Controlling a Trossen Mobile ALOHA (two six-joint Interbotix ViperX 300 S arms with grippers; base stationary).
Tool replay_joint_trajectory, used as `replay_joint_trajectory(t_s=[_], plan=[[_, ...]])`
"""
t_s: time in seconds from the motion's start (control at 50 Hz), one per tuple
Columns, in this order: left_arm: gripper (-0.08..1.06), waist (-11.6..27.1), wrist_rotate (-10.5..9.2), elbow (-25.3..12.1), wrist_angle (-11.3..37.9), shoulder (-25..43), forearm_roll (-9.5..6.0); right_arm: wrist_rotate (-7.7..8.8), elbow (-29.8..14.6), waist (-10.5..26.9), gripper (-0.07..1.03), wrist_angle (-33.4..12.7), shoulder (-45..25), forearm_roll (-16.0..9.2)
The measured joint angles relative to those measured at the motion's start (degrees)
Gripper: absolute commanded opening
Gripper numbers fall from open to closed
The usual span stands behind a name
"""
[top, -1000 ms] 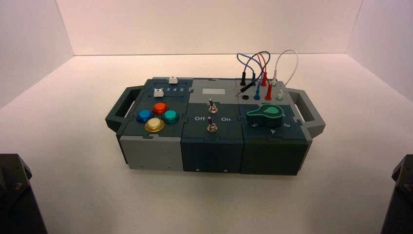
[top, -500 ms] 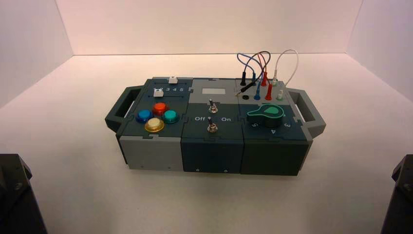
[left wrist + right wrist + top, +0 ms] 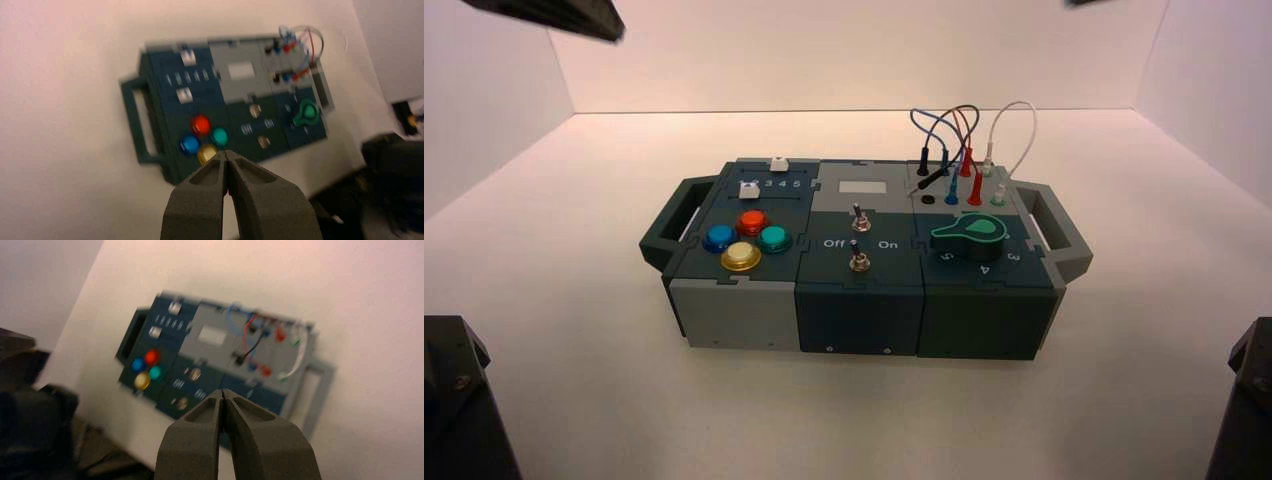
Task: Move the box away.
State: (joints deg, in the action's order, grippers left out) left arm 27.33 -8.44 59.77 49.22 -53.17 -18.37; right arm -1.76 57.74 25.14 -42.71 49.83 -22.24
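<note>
I see the box [image 3: 856,258] sitting mid-table on the white surface [image 3: 574,300], long side facing me, untouched. My left gripper [image 3: 227,156] hangs high above the near left part of the box, jaws pressed together, holding nothing. My right gripper [image 3: 222,394] hangs high over the near right side, jaws also pressed together, empty. On the box: blue button [image 3: 719,237], orange button [image 3: 752,221], teal button [image 3: 773,238] and yellow button [image 3: 741,256] clustered on the left; two toggle switches [image 3: 860,240] in the middle; green dial [image 3: 970,237] on the right, with plugged wires [image 3: 959,140] looping at the far right corner. Handles [image 3: 671,222] stick out on both ends.
</note>
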Motion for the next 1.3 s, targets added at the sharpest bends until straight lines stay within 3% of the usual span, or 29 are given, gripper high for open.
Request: replay_joint_trajectory(t_s=[0.1,0.2,0.38,0.58,1.0,1.3], plan=[[-0.03,1.1,0.00,-0.1,1.9,2.2,-3.69,0.00,0.2,1.3,-0.02,-0.3,-2.1,-2.8],[-0.03,3.6,0.00,0.3,2.0,3.9,-5.45,0.00,1.1,2.2,-0.02,-0.4,-3.0,-4.8],[-0.03,7.1,0.00,1.1,0.9,7.5,-5.98,0.00,3.1,3.8,-0.02,-0.2,-6.3,-6.1],[-0.03,9.8,0.00,1.3,-1.2,14.2,-6.06,0.00,4.4,8.6,-0.02,2.4,-13.1,-7.0],[-0.03,22.2,0.00,-1.0,-6.4,32.2,-6.06,0.09,4.4,17.1,-0.03,6.8,-26.5,-9.3],[-0.03,24.2,0.00,-2.2,-8.2,37.9,-6.15,0.97,4.4,18.1,-0.02,7.6,-34.9,-9.4]])
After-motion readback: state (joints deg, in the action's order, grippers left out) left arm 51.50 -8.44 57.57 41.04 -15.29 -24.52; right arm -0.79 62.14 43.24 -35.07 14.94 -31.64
